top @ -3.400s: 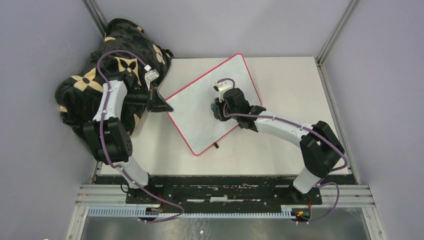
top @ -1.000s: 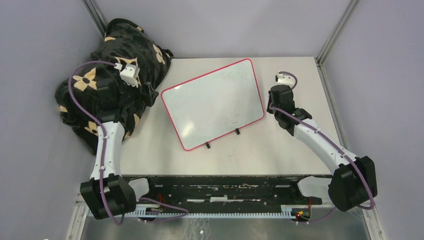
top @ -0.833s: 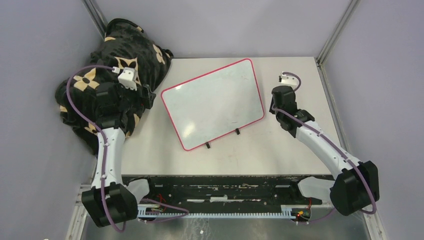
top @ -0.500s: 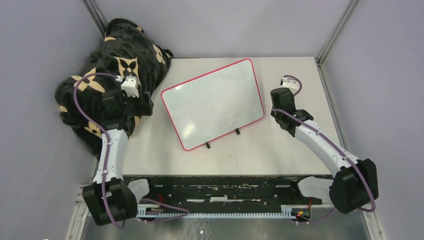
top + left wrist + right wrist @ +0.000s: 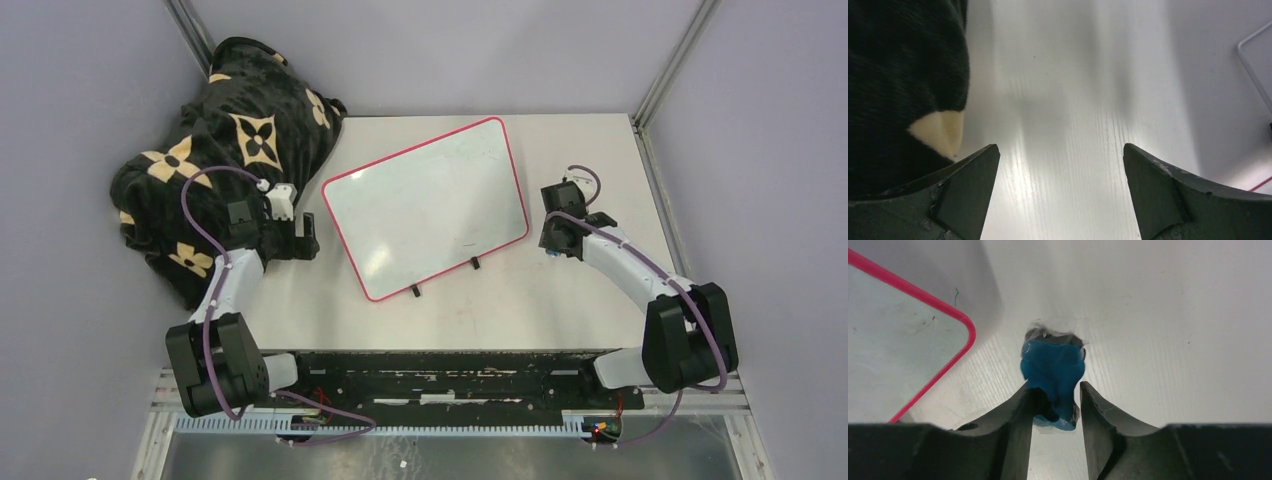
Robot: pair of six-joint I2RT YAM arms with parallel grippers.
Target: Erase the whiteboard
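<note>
From the top view, the whiteboard (image 5: 425, 205) lay flat near the middle of the desk (image 5: 500, 310), turned at an angle, with its two black feet (image 5: 476, 264) on the near long edge. Its face carried only faint smudges and one short dark mark, too small to read. A black blanket (image 5: 230, 130) printed with tan flower motifs was heaped at the desk's far left corner. The left arm was folded back low, and its left hand (image 5: 305, 238) sat between the blanket and the board's left edge. The right arm bent inward, with its right hand (image 5: 553, 237) just beside the board's right corner.

In the left wrist view, the two dark fingers (image 5: 968, 190) stood wide apart over bare desk with nothing between them. The blanket filled the left side, and a board corner showed at the right edge.

In the right wrist view, the fingers (image 5: 1013, 425) stood narrowly apart on either side of a crumpled blue piece (image 5: 1053, 372) above the desk. Whether they pinched it could not be told. The board's red-rimmed corner lay near, to the left, not touching the blue piece.
</note>
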